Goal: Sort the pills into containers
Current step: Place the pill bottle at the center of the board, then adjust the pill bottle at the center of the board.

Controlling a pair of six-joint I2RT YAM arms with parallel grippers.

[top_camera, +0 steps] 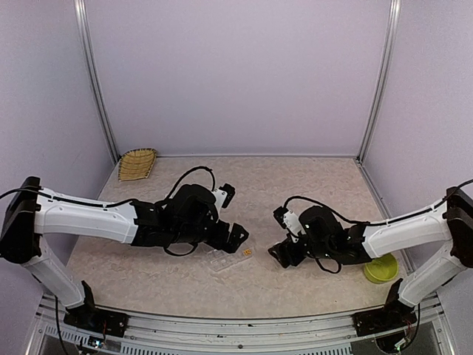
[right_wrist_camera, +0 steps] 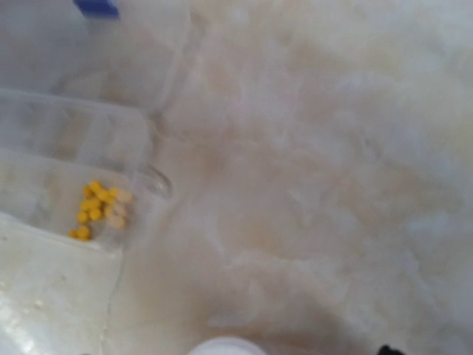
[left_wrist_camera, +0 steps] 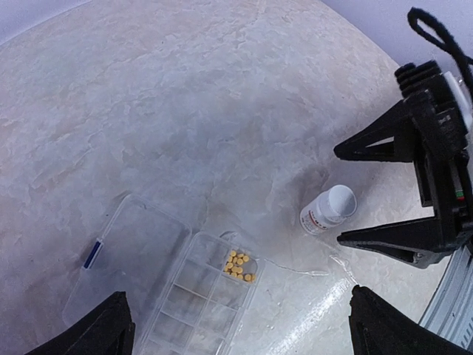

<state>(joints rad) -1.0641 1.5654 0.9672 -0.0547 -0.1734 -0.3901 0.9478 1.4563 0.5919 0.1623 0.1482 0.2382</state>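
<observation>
The clear organizer box (left_wrist_camera: pixel 194 303) lies open on the table, its lid (left_wrist_camera: pixel 129 248) folded out to the left. Several orange-yellow pills (left_wrist_camera: pixel 239 265) fill one end cell; the other cells look empty. The box also shows in the top view (top_camera: pixel 224 261) and, blurred, in the right wrist view with the pills (right_wrist_camera: pixel 100 209). My left gripper (left_wrist_camera: pixel 238 296) hovers open above the box, holding nothing. My right gripper (left_wrist_camera: pixel 338 195) is open, its jaws on either side of a small white bottle (left_wrist_camera: pixel 327 211) without touching it.
A yellow-green bowl (top_camera: pixel 380 268) sits at the right beside the right arm. A woven basket (top_camera: pixel 138 163) lies at the back left corner. The white bottle's top shows at the bottom edge of the right wrist view (right_wrist_camera: pixel 225 346).
</observation>
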